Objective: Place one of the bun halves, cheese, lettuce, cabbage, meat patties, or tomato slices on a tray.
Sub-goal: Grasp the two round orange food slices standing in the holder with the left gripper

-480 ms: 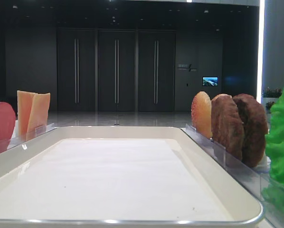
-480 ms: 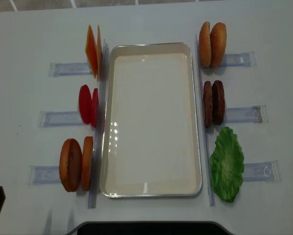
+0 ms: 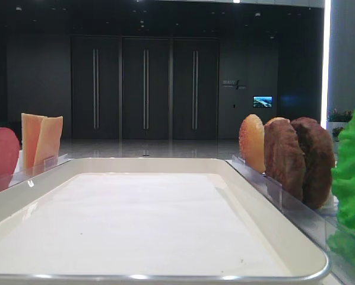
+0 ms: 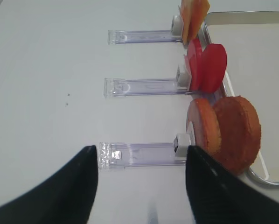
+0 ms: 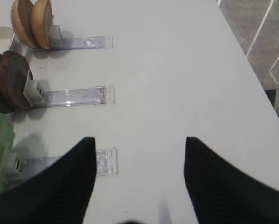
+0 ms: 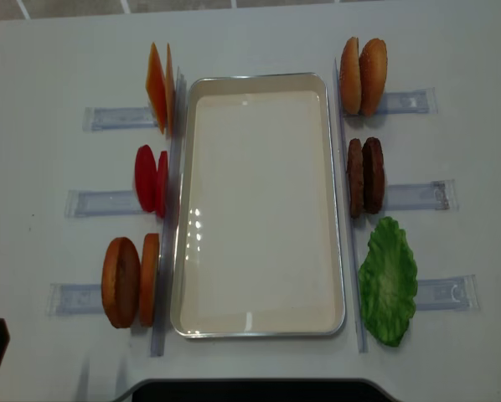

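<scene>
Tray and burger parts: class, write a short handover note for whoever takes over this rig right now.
Left tool: open, holding nothing, over the table beside the orange buns.
Right tool: open, holding nothing, over bare table near the lettuce.
Tray: nothing on it.
Left of the tray: cheese, tomato slices, orange buns.
Right of the tray: pale buns, meat patties, lettuce.
Done: nothing.
Left: pick one item and set it on the tray.

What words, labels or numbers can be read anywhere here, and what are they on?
Back wall sign: pale lettering beside a slanted mark, too small and blurred to read.
Small lit screen: a bright picture, no legible words.
Tray, food pieces and clear holders: no writing visible.
</scene>
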Tool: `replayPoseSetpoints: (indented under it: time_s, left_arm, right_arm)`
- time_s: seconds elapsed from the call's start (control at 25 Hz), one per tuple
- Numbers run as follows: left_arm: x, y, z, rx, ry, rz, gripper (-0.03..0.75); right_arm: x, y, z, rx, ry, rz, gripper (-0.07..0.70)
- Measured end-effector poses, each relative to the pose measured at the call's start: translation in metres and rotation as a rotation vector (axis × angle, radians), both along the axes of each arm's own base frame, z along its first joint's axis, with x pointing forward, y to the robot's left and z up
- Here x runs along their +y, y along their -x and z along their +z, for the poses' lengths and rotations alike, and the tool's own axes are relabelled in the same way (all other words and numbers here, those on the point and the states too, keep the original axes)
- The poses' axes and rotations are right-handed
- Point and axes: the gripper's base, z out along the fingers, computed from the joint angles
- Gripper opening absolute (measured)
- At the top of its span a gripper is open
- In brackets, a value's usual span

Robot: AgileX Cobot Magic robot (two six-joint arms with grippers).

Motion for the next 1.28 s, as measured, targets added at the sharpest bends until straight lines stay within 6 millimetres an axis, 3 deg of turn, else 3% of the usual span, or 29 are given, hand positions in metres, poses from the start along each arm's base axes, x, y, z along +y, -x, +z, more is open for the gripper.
replayPoseSetpoints:
  time_s: [1.28]
  left_arm:
    - [0.0032,0.0001,0.0046,-0.003,-0.029,0.024,0.454]
  right_arm:
    - [0.0,0.0,0.0,0.0,0.0,0.0,0.399]
